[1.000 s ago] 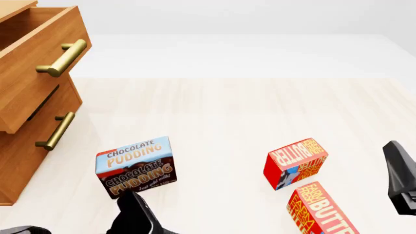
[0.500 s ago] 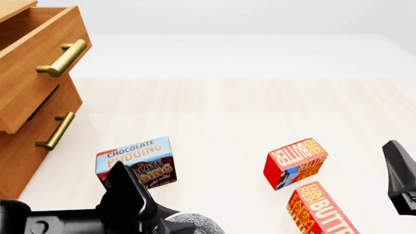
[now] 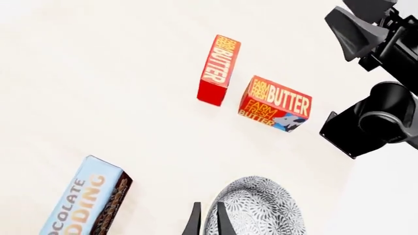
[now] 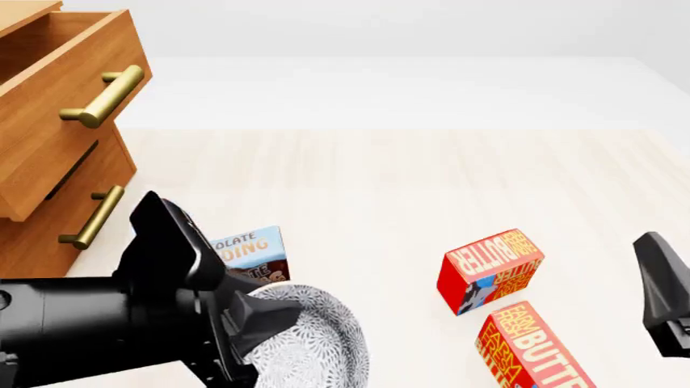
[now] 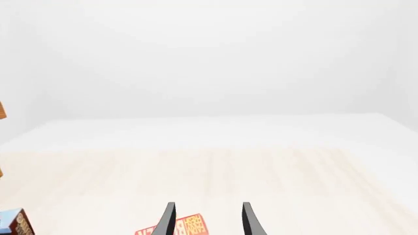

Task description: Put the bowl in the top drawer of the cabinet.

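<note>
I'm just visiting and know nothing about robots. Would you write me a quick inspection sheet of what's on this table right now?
Surface: pale wood-grain table, white beyond its far edge.
Job's things: speckled bowl held off the table by its rim; cabinet at far left, its top drawer pulled open.
Clutter: chocolate pudding box behind the bowl; two butter boxes on the right.
Grippers: left gripper shut on the bowl's rim; right gripper open, holding nothing.
Cables: nothing seen.
Surroundings: plain white backdrop, nothing else seen.
</note>
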